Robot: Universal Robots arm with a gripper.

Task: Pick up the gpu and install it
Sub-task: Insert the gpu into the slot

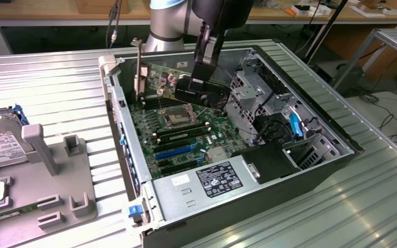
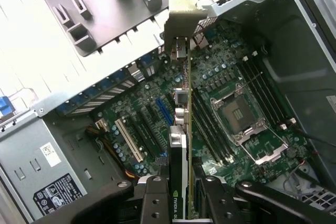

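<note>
While hanging over the open case [image 1: 268, 206], clamping the gpu [image 1: 158, 77]

Holding the gpu upright in the end effector [image 1: 197, 93], narrowed across the card's two faces, at upper centre of the exterior view above the motherboard [image 1: 184, 132]. Judging it light, stiff, thin, fragile; favouring bare board edges, avoiding chips and connector.

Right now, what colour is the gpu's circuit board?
Green; the gpu shows best in the exterior view.
</note>
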